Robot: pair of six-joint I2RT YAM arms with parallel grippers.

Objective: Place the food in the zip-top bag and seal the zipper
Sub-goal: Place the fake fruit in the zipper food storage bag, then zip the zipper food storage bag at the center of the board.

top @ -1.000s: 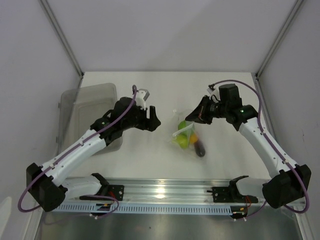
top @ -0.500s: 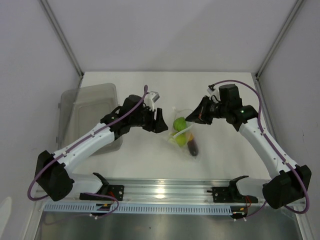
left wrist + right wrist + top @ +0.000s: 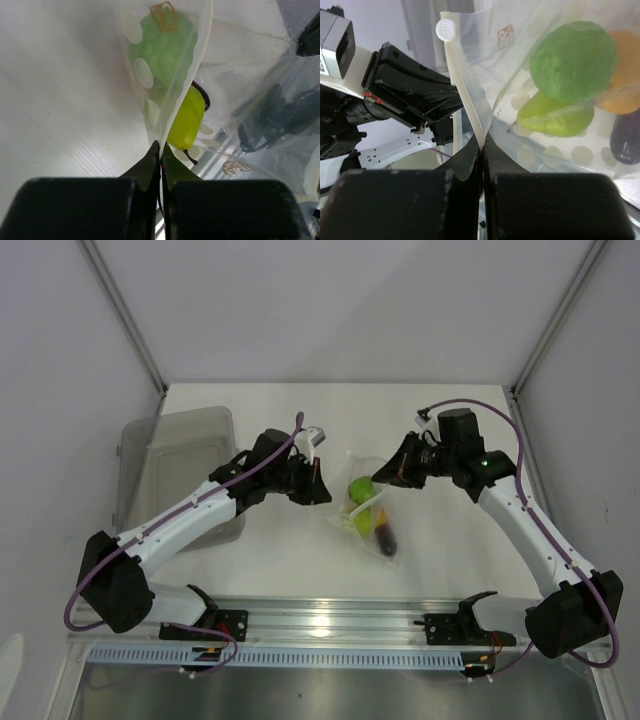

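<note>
Jaws of left gripper (image 3: pixel 321 489) and right gripper (image 3: pixel 378 478) pinched the bag (image 3: pixel 365 505), food (image 3: pixel 572 60) inside; the zipper (image 3: pixel 462 85) ran from the right one toward the left, near both

The top external camera looks steeply down from above and behind the arm bases, taking in the whole white worktop (image 3: pixel 300 410). Each wrist camera sights along its own black fingers (image 3: pixel 148 162) (image 3: pixel 469 157) at very close range. They face the clear floppy plastic bag (image 3: pixel 372 468) (image 3: pixel 165 75) (image 3: pixel 485 60) from opposite sides, and all three views share it.
</note>
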